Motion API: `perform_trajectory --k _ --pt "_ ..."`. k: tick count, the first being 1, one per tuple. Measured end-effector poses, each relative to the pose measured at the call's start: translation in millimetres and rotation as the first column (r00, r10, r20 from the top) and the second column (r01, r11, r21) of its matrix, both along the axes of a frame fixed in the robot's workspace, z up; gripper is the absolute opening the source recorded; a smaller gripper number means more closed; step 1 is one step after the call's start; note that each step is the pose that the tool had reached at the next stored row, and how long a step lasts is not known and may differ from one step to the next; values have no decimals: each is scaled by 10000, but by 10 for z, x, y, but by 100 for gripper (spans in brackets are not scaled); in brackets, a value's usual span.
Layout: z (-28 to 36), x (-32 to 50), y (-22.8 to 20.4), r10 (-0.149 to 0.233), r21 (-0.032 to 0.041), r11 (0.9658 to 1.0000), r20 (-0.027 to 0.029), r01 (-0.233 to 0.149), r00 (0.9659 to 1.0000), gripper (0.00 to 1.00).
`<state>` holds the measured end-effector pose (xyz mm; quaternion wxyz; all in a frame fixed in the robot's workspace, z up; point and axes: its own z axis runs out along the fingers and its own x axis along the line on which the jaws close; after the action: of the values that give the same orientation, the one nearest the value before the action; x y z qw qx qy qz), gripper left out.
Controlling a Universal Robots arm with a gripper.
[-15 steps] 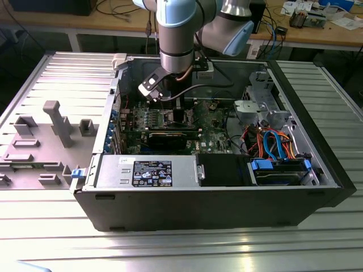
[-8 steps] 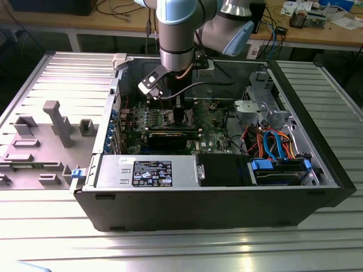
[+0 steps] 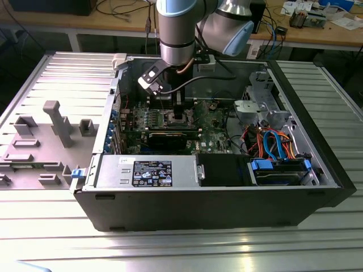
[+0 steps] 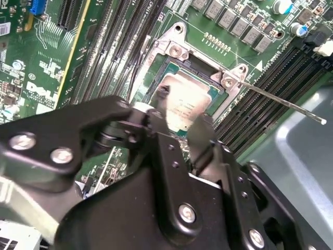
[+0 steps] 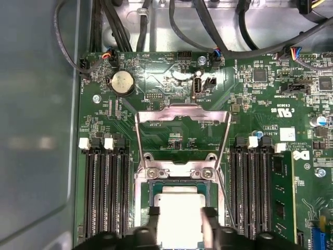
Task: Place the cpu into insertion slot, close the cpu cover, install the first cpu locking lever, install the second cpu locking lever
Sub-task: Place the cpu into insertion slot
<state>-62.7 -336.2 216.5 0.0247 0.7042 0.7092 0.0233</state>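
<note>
The computer case point(image 3: 204, 207) lies open on the ribbed metal table point(image 3: 170, 249). The arm reaches down into it to the middle of the green motherboard point(image 3: 218, 122), well clear of the case walls and of the drive cage at the exterior view's right.

In the first wrist view the insertion slot point(image 5: 179, 183) is hemmed in on two opposite sides by banks of long memory slots point(image 5: 106, 192). One bank holds a green memory module point(image 5: 281, 192). The grey case wall point(image 5: 36, 130) stands beyond the other bank.

The cpu cover point(image 5: 182, 111) is swung open off the slot. It is hinged at the slot's edge opposite the gripper, and bare board shows through its window. In the second wrist view a thin locking lever point(image 4: 281, 101) juts from a corner of the slot, out over the memory slots.

The cpu point(image 5: 180, 221) lies flat with its silver top up and its edges square to the slot's rim. Being slightly oblong, it has its long axis running from the cover's hinge toward the gripper. It sits in or just over the slot; I cannot tell whether it is fully seated.

The gripper point(image 5: 181, 211) straddles it. Its black fingers point(image 5: 153, 211) are parted by just the chip's width and stand at two opposite edges, still closing and not yet gripping the chip.
</note>
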Motion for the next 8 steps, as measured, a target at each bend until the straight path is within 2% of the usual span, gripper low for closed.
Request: perform_trajectory --k 1,2,5,6,7,8 --pt "0 1 0 0 2 10000 0 0 10000 36" --pt "0 1 0 0 2 10000 -1 0 10000 36" --pt "2 1 0 0 -1 10000 -3 0 10000 17" --pt "2 1 0 0 -1 10000 -3 0 10000 17" --pt "2 1 0 0 -1 10000 -3 0 10000 11" --pt "2 1 0 0 -1 10000 -3 0 10000 11"
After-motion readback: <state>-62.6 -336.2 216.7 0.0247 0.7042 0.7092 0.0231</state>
